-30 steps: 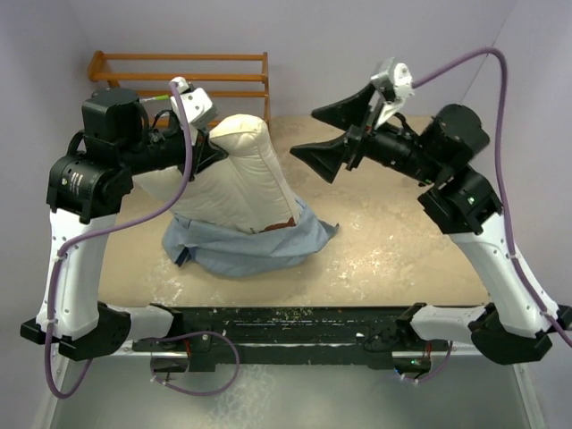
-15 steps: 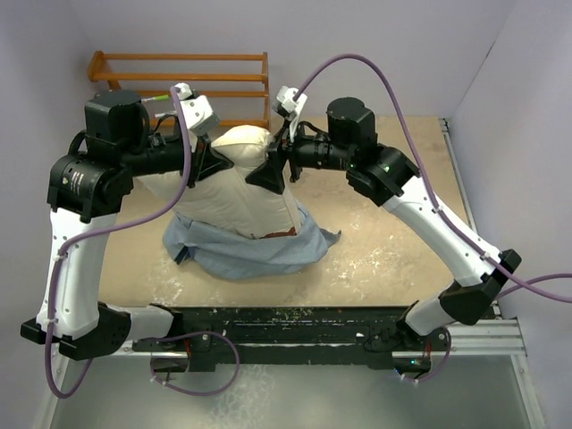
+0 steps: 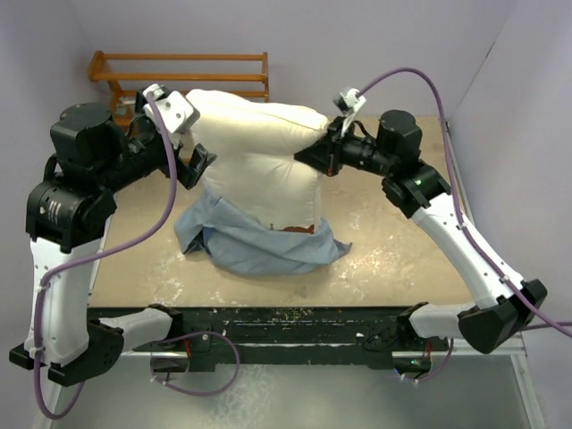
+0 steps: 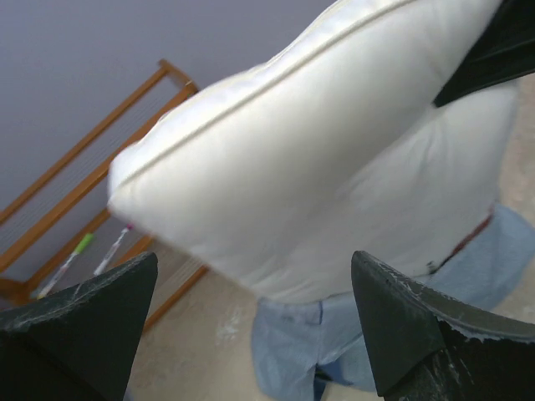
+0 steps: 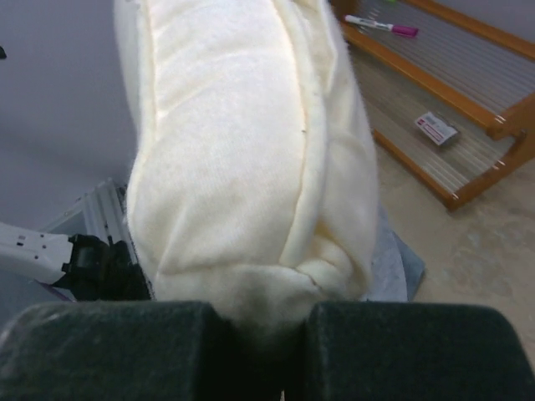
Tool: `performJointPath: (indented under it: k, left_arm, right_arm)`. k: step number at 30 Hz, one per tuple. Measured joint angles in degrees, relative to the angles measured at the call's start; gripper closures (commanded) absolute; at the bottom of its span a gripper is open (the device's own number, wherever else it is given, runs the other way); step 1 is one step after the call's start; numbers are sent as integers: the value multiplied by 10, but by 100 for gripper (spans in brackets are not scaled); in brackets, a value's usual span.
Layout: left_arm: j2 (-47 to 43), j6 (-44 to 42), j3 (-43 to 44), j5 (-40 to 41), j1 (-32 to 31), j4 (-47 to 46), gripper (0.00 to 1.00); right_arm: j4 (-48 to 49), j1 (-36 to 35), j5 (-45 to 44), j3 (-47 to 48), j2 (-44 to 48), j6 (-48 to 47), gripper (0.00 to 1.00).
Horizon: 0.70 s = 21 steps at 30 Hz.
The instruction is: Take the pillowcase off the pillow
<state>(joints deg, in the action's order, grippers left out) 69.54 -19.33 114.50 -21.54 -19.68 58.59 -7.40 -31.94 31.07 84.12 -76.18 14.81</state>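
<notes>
2 grippers flanked the pillow, but only 1 gripped it. The right gripper was clamped on the cushion's upper right corner, its pads pressed together over a pinch of cream fabric in the right wrist view. The left gripper stood with jaws wide apart just beside the upper left corner, touching nothing.

The pillow hung upright over the middle of the tabletop, most of it bare. The pillowcase was bunched round its bottom end and slumped on the tabletop toward the near edge.

The step in hand looked like the last pull-off, with the cover mostly stripped. The next move probably called for the left gripper to drop onto the blue fabric and pin or drag it down while the right lifted the pillow free.

A wooden rack stood along the far edge behind the pillow, holding a marker and a small card; a swing that way could knock it. A purple cable looped beside the left arm and might snag.
</notes>
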Motion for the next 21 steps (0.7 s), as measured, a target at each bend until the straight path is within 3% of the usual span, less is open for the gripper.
performJointPath:
  k: [4, 7, 12, 17, 21]
  left_arm:
    - [-43, -15, -47, 97, 0, -28, 0]
    - [-68, -27, -83, 107, 0, -28, 1]
    - [-130, -59, -268, 81, 0, -23, 3]
    - [-132, -92, -456, 83, 4, -37, 6]
    - [-138, -106, -538, 79, 8, -82, 10]
  right_arm:
    - [20, 44, 9, -60, 44, -2, 100]
    - [40, 61, 25, -96, 73, 0, 100]
    - [58, 67, 64, -113, 92, 1, 100]
    - [67, 67, 88, -113, 92, 5, 100]
    - [76, 70, 91, -113, 90, 24, 100]
